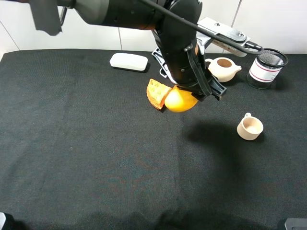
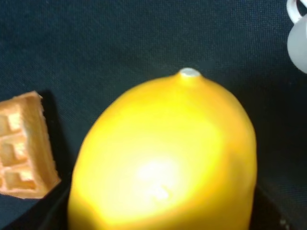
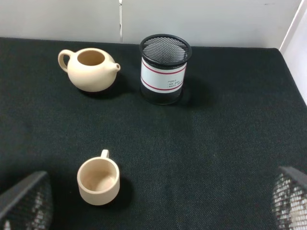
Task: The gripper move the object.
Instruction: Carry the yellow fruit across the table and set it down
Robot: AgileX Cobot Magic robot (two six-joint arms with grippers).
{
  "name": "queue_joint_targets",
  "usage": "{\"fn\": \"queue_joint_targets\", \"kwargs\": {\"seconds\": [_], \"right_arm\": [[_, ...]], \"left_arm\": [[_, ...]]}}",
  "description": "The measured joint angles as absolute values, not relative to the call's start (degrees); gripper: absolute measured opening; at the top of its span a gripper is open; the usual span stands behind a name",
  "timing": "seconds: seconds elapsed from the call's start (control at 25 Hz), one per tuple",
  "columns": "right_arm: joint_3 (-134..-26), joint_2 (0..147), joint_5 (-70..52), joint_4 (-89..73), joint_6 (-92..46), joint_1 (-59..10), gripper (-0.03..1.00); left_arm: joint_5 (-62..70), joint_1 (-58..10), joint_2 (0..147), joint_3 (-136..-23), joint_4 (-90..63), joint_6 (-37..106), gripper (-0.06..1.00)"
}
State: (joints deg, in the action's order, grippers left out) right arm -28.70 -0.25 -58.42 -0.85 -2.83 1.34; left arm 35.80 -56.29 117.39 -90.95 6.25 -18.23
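Observation:
The object (image 1: pixel 180 100), a glossy yellow-orange mango-shaped fruit, sits in the jaws of my left gripper (image 1: pixel 195 92), which is shut on it at the middle back of the black cloth. It fills the left wrist view as a big yellow oval (image 2: pixel 163 158), with dark fingers (image 2: pixel 36 215) at its sides. It seems to hang well above the cloth, beside a ridged orange wedge (image 1: pixel 157 93). My right gripper (image 3: pixel 158 211) is open, its mesh-patterned fingertips (image 3: pixel 24 201) far apart over bare cloth.
A small beige cup (image 1: pixel 250 127) stands right of the fruit. Behind it are a beige teapot (image 1: pixel 223 68) and a black mesh pen holder (image 1: pixel 266 68). A flat white case (image 1: pixel 128 62) lies at the back. The orange wedge (image 2: pixel 24 148) lies close beside the fruit.

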Motion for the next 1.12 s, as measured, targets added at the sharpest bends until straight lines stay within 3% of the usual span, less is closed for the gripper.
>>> {"fn": "queue_joint_targets", "kwargs": {"seconds": [0.56, 1.12], "right_arm": [[-28.7, -0.3, -58.4, 1.0, -2.8, 1.3, 0.69], [-28.7, -0.3, -58.4, 1.3, -2.8, 1.3, 0.69]], "left_arm": [[51.8, -58.3, 135.3, -120.2, 0.6, -21.3, 0.69], [52.7, -58.3, 142.4, -124.0, -1.8, -24.7, 0.69]]}}
